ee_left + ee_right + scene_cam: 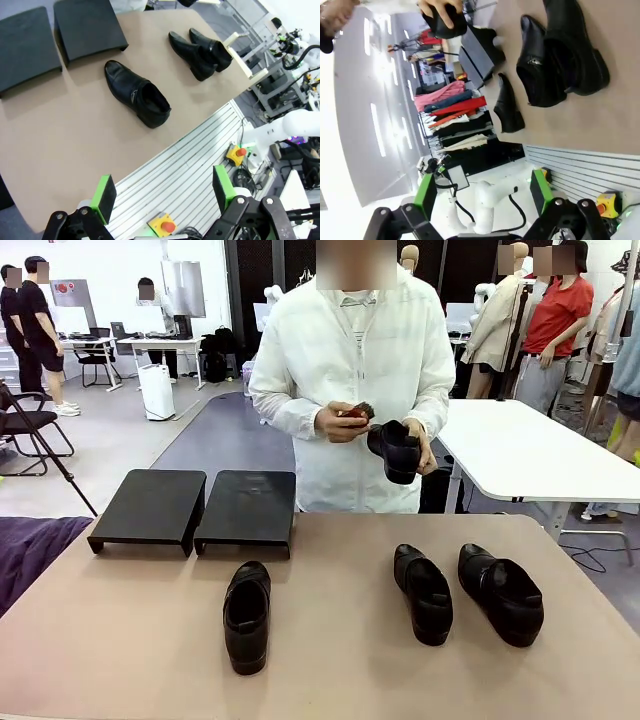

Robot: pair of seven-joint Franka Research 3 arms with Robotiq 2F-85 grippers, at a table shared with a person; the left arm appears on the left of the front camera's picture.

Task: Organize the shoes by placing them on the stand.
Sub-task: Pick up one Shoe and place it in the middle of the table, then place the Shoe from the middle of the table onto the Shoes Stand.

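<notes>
Three black shoes lie on the tan table: one (247, 615) left of centre and a pair (423, 593) (501, 593) at the right. The person across the table holds another shoe (397, 449) in one hand and a small brush (358, 413) in the other. The stand is two low black platforms (150, 508) (247, 509) at the far left of the table, both bare. My left gripper (165, 196) hangs open above the table's near edge, well back from the single shoe (136, 93). My right gripper (481, 194) is open too, off the table's edge near the pair (555, 55).
A purple cloth (35, 550) lies beyond the table's left edge. A white table (530, 450) stands behind at the right. Slatted metal framing with red stop buttons (237, 151) runs below the near table edge. Other people stand far back.
</notes>
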